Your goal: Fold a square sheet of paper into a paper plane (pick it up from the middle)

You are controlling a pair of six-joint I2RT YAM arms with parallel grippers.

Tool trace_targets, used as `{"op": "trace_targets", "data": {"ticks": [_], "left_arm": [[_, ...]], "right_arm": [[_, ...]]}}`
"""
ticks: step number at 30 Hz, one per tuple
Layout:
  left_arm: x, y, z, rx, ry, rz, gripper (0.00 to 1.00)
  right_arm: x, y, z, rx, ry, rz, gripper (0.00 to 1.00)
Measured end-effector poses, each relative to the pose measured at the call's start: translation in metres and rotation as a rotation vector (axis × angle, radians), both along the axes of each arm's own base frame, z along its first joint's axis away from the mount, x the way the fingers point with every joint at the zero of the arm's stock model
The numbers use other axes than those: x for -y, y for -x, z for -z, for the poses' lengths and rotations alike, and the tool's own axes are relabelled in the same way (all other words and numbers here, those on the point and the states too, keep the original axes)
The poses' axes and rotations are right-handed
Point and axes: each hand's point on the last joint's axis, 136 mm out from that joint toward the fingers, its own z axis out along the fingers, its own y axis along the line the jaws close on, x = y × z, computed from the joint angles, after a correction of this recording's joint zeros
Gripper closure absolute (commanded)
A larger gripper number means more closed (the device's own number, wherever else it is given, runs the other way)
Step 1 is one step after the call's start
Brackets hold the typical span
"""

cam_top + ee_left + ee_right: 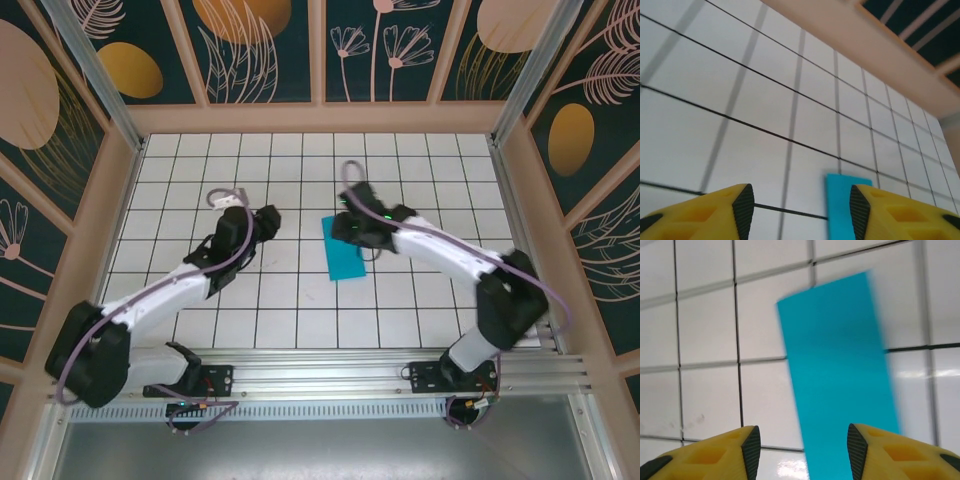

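The square sheet of paper [346, 256] lies flat on the white grid table as a narrow teal rectangle, folded in half. My right gripper [348, 230] hovers over its far end, open; in the right wrist view the teal paper [840, 370] runs under the gap and the right finger, with nothing clamped by the right gripper [802, 450]. My left gripper [270, 222] stands about one tile to the left of the sheet, open and empty. In the left wrist view the paper [842, 205] lies just inside the right finger of the left gripper [800, 210].
Wooden walls [320, 118] close in the tiled table [300, 320] on three sides. An aluminium rail [330, 365] with both arm bases runs along the near edge. Bare tiles surround the sheet.
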Motion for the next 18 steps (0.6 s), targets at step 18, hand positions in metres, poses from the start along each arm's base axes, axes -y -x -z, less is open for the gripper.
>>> {"op": "trace_targets", "data": {"ticks": [18], "left_arm": [[0.15, -0.025, 0.093, -0.36, 0.115, 0.5, 0.63]], "right_arm": [[0.048, 0.02, 0.061, -0.088, -0.425, 0.025, 0.52]]}}
